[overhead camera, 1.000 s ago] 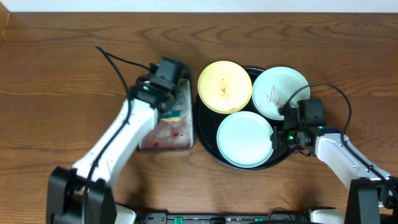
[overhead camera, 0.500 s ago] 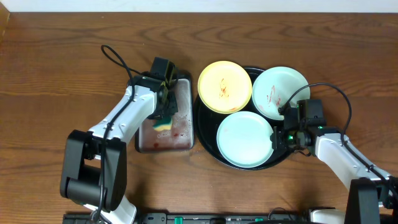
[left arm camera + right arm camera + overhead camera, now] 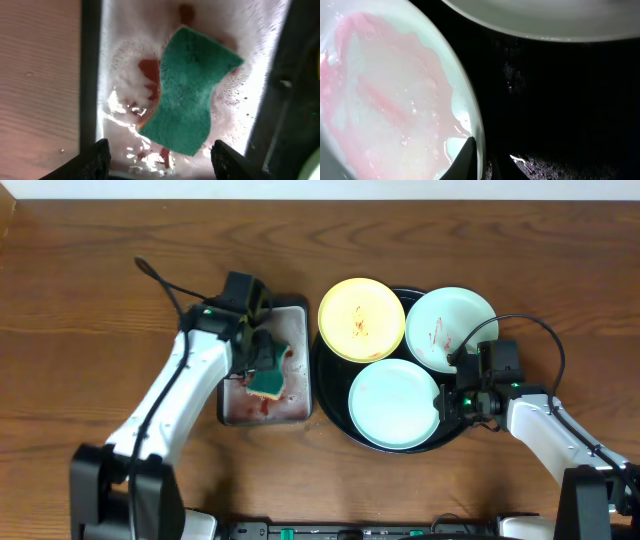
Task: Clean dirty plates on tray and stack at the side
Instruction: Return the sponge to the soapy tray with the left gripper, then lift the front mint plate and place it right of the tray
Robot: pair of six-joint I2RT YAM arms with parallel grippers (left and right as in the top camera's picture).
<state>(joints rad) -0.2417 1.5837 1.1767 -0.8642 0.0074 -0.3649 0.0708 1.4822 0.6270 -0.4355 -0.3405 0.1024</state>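
Left end effector (image 3: 164,152): hangs spread wide above the green sponge (image 3: 192,90) in the grey tray (image 3: 240,408), its long axis crossing the closing line, plates (image 3: 361,318) just right in the black tray (image 3: 330,395), front plate (image 3: 392,402) rim pinched by the right end effector (image 3: 492,155).

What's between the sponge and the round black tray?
Overhead shows only the grey tray's red-stained floor and right wall between sponge and black tray.
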